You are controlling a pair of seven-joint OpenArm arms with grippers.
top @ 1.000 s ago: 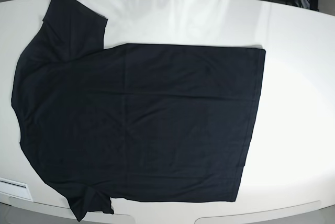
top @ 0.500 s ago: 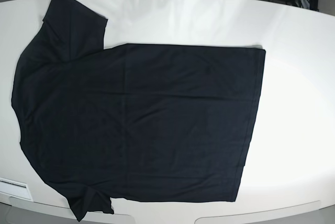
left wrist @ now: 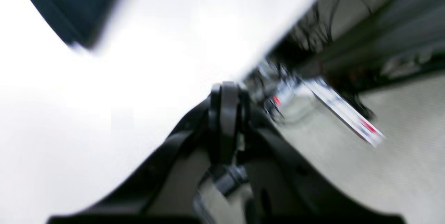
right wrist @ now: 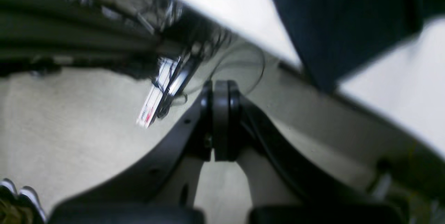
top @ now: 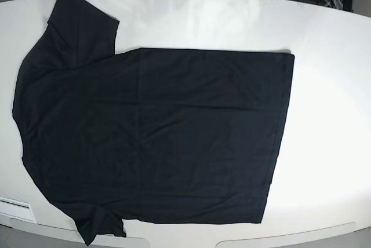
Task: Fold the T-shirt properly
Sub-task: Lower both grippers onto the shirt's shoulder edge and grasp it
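A black T-shirt (top: 151, 138) lies spread flat and unfolded on a white table (top: 330, 115), its collar end toward the left of the base view and its hem toward the right, one sleeve reaching the far left corner and the other hanging near the table's front edge. No fold has been made, so the job appears to be at its very first step: the approach. Both arms sit beyond the far edge of the table, only small glimpses of them showing at the top of the base view. The left gripper (left wrist: 227, 93) is clenched with nothing between its jaws, poised over the table's edge with a corner of the dark cloth well apart from it, up in the corner of its wrist view. The right gripper (right wrist: 220, 90) is likewise pressed shut and empty, hanging off the table over the floor, with a sleeve of the shirt draped near the edge beside it. Both wrist views are blurred, so finer detail of the cloth cannot be made out. The next move, by the look of it, calls for each gripper to part its jaws, come down on the far long edge of the shirt, one near the shoulder and one near the hem, and pinch cloth cleanly enough to lift that side without dragging the rest out of shape.
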